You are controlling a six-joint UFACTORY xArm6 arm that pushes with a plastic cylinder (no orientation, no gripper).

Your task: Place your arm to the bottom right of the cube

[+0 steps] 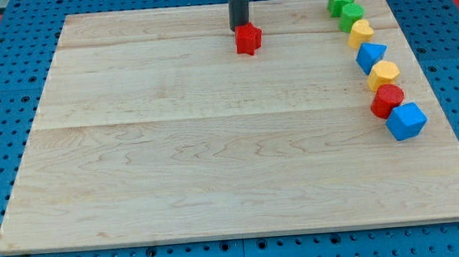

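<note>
The blue cube (407, 121) sits at the view's right, at the lower end of a curved line of blocks on the wooden board (174, 148). My tip (240, 26) is far from it, near the view's top centre, touching the upper left of a red star-shaped block (248, 39). The rod rises straight up out of the view. The cube lies well to the right of and below my tip.
Above the cube the line runs upward: a red rounded block (387, 100), a yellow block (384, 75), a blue block (369, 55), a yellow block (360, 32), a green block (350, 15) and a green star (340, 0). A blue pegboard (2, 120) surrounds the board.
</note>
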